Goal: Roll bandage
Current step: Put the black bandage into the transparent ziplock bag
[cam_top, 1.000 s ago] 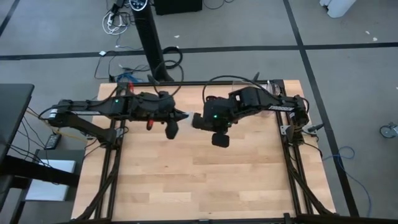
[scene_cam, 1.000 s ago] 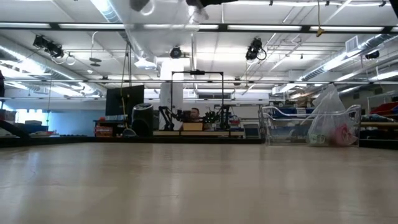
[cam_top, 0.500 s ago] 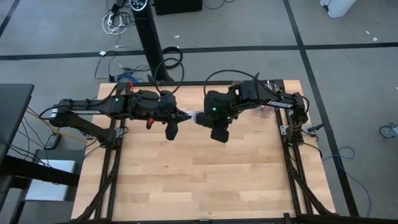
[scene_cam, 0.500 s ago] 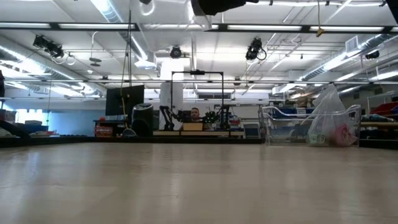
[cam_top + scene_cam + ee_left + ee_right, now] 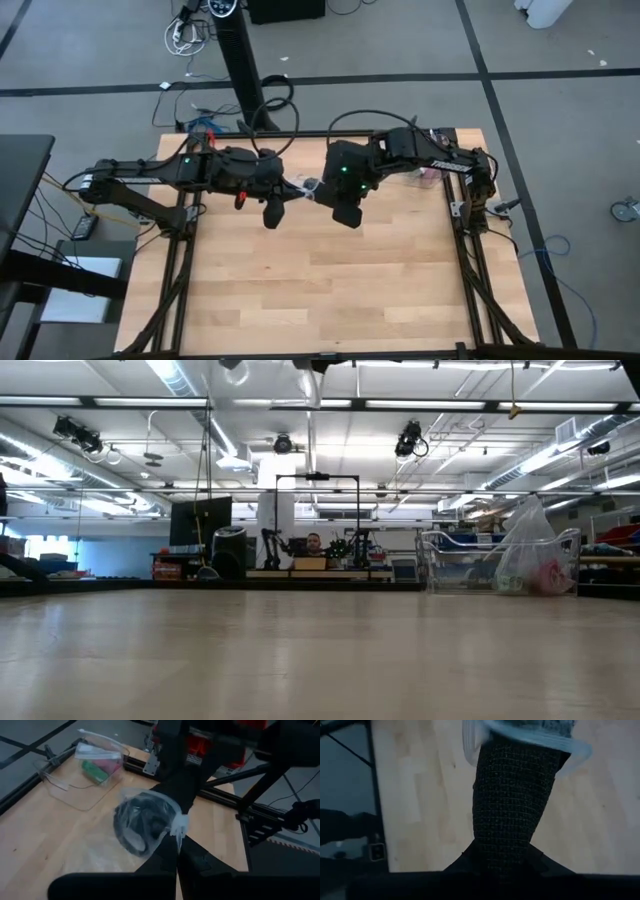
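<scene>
Table [image 5: 330,290]: light wooden butcher-block top in a black metal frame, standing on a grey floor [image 5: 560,120]. Lying on it near the far right corner: one clear plastic tray [image 5: 80,785] holding a zip bag with green and red contents.

Matt mesh-knit dark bandage [image 5: 512,800], glossy clear plastic bag [image 5: 145,820], pale wooden table [image 5: 330,280]
</scene>
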Robot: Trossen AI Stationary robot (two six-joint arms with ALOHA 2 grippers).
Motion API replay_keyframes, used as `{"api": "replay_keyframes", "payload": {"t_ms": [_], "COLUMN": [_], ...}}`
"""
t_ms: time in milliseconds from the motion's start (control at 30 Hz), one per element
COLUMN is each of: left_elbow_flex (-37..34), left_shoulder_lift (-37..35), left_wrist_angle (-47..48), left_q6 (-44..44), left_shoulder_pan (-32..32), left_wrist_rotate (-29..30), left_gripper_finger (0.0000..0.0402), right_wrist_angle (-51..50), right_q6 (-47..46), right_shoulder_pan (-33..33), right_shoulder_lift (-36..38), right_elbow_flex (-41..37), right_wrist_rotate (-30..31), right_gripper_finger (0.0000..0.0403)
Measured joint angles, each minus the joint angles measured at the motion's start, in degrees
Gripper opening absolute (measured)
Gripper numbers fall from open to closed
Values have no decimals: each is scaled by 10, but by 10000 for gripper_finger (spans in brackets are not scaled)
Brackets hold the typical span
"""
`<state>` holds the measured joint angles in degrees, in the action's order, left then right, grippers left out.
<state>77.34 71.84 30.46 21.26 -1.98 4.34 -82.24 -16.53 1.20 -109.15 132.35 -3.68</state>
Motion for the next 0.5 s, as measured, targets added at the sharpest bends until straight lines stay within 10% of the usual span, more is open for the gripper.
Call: {"api": "replay_keyframes", "payload": {"t_ms": [500], "left_elbow_flex": [0], "left_shoulder_lift": [24], "left_wrist_angle": [-51], "left_q6": [-1], "left_shoulder_pan": [-3], "left_wrist_rotate": [-61], "left_gripper_finger": [5], "right_wrist_angle": [36], "right_q6": [11], "right_shoulder_pan": [-32], "right_shoulder_lift": [-3], "right_elbow_flex": [0], "right_wrist_rotate": [-88], "right_gripper_finger": [53]}}
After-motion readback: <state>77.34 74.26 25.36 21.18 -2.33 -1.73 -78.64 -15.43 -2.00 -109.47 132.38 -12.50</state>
